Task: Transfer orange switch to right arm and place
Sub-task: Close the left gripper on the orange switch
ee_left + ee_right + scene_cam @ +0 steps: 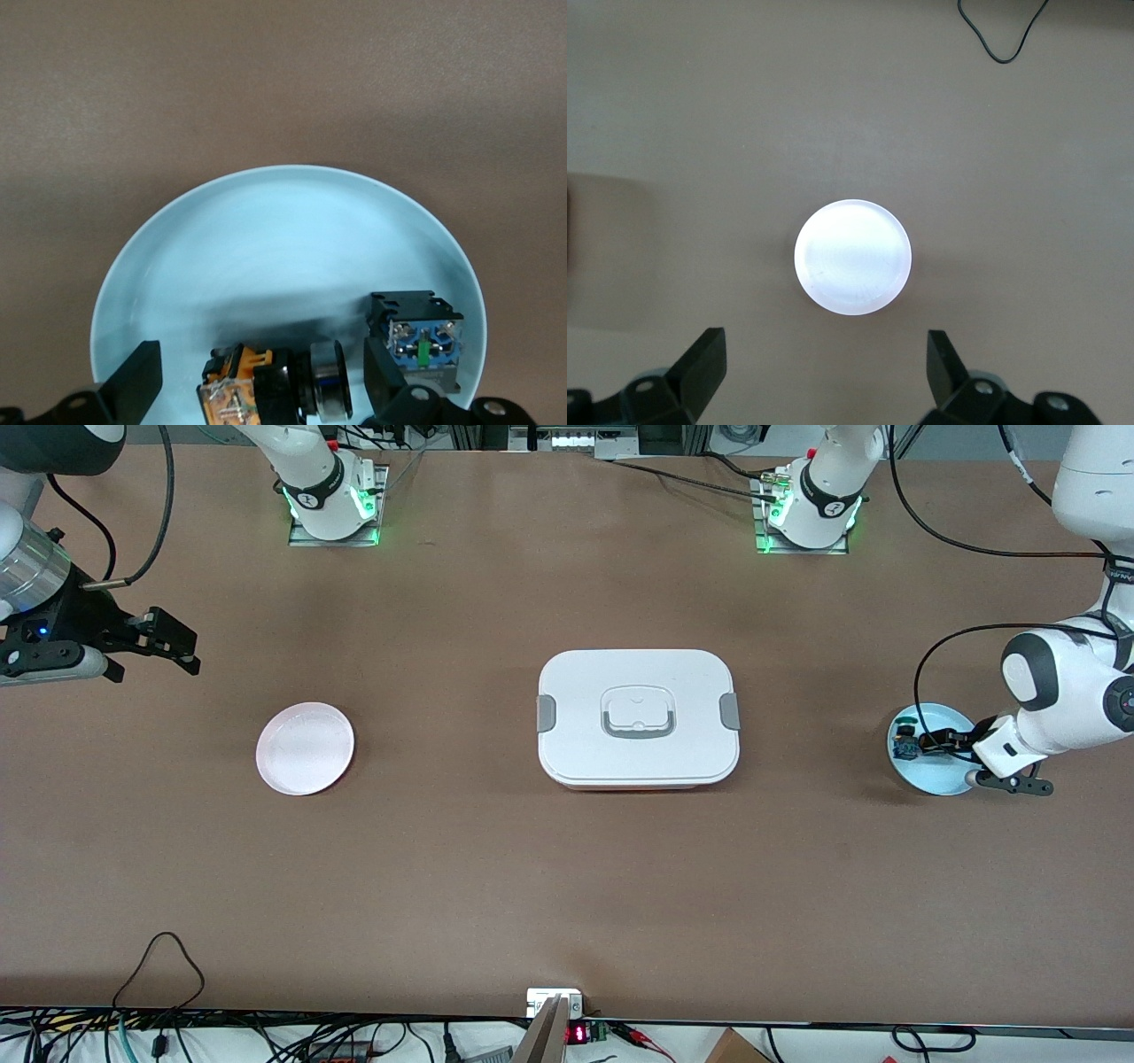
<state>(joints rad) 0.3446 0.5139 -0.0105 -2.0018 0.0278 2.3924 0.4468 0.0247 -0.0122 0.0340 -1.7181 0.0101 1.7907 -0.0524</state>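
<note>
A: Nearest cam?
B: White lidded box (pixel 638 719), rounded, grey clips, mid-table. Pink plate (pixel 305 747) twd right arm's end, glossy.
A: Orange switch (pixel 266 397)?
B: In pale blue plate (pixel 266 257) at left arm's end, lying on its side, knob end twd blue switch (pixel 416 341); partly cut off.
A: Grippers?
B: Left gripper (pixel 257 381) low over it, fingers spread either side. Right gripper (pixel 824 372) waits above table, fingers apart, empty.

On the brown surface (pixel 567 886) a white lidded box (pixel 638 717) sits between a pink plate (pixel 305 747) toward the right arm's end and a pale blue plate (pixel 930 778) toward the left arm's end. The left pincer (pixel 930 740) is down in the blue plate beside a blue-bodied part (pixel 904 744). The right pincer (pixel 188 650) hangs over bare surface, waiting.
</note>
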